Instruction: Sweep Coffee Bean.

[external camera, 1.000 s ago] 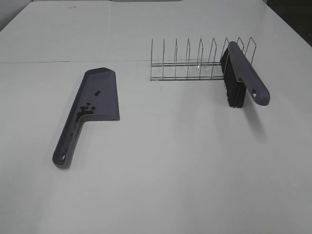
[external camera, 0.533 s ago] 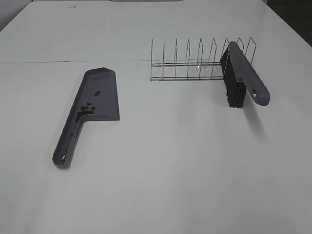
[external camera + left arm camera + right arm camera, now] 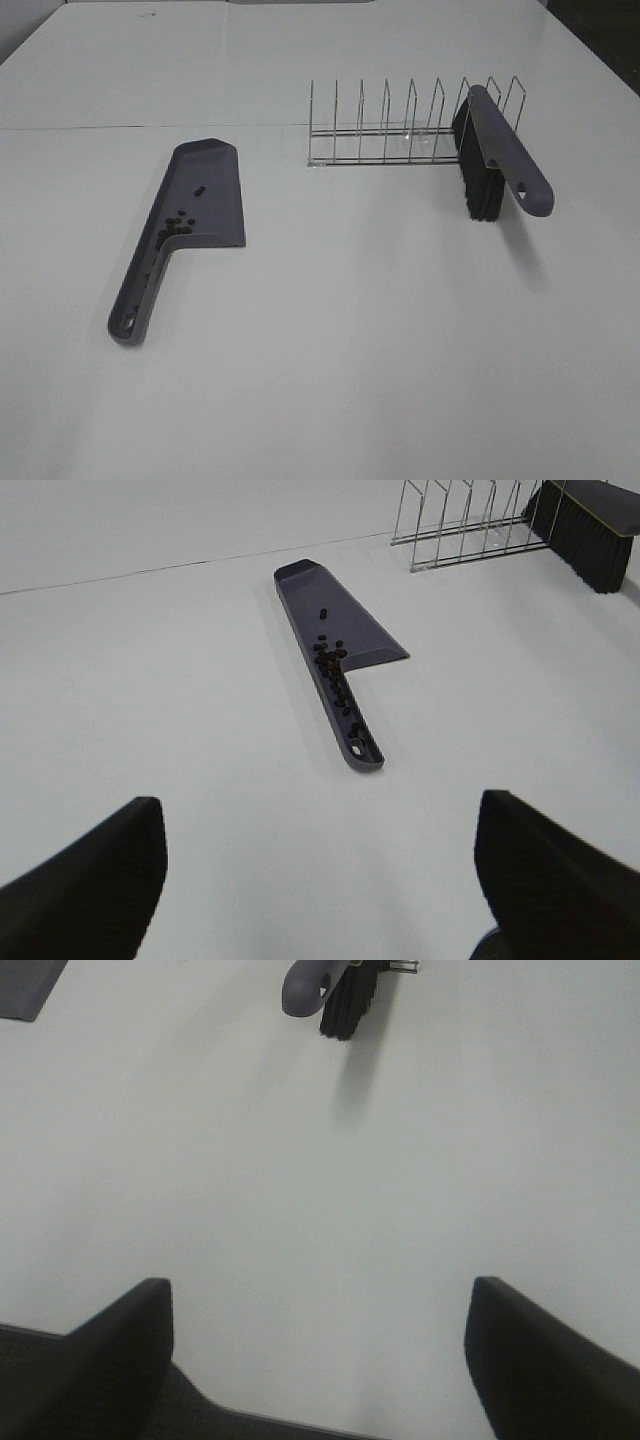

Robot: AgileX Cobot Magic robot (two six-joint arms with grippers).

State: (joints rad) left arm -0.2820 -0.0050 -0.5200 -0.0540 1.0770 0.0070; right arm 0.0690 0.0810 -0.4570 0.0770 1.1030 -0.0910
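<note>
A grey-purple dustpan [image 3: 205, 190] lies flat on the white table [image 3: 340, 330] at the left. Several dark coffee beans [image 3: 172, 228] lie in it near where the pan meets its handle; they also show in the left wrist view [image 3: 328, 662]. A brush [image 3: 505, 160] with black bristles [image 3: 475, 180] rests in the wire rack [image 3: 400, 130] at the right. My left gripper [image 3: 320, 870] is open and empty, well short of the dustpan's handle [image 3: 352, 730]. My right gripper [image 3: 318, 1355] is open and empty, well short of the brush handle [image 3: 310, 982]. Neither gripper shows in the high view.
The wire rack has several upright dividers and stands behind the table's middle. A seam line [image 3: 150, 126] runs across the table behind the dustpan. The table's near edge [image 3: 280, 1422] shows in the right wrist view.
</note>
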